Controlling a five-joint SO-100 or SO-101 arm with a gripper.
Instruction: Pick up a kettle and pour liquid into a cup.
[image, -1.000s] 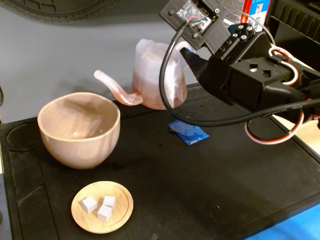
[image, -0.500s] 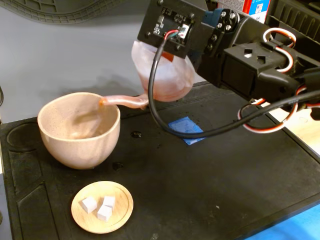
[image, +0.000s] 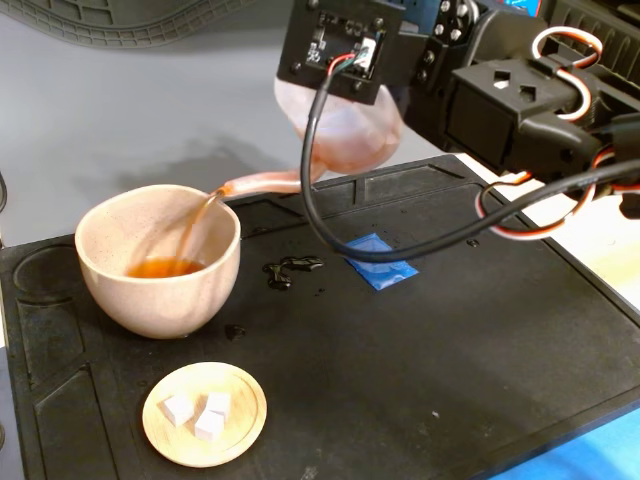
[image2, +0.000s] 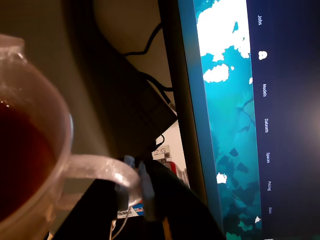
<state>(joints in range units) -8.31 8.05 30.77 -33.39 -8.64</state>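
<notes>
Fixed view: the kettle (image: 345, 130) hangs tilted in the upper centre of the frame, lifted clear of the black mat (image: 450, 360) that covers the counter. Its body is partly hidden behind the camera board and black cable of the arm (image: 520, 110), which enters from the upper right. The long thin spout points left and downward, its tip just above the far right rim of the cup (image: 158, 262). A thin stream of liquid (image: 165, 267) runs from the spout tip into the cup, where a shallow reddish-brown pool lies on the bottom. The cup stands upright at centre left of the frame. Small dark drops (image: 288, 270) lie on the mat just right of the cup, and a blue packet (image: 380, 263) lies flat beside them, below the kettle. At lower left, a round wooden saucer (image: 205, 414) carries three white cubes (image: 199, 412), apart from the cup.

Wrist view: the kettle fills the left edge of the frame, its translucent wall showing dark red liquid inside. The pincer (image2: 134, 187) is closed on the kettle's small loop handle, with fingers (image2: 148, 192) pressed on either side of the loop at lower centre. A lit screen (image2: 240, 115) occupies the right half of the frame.
</notes>
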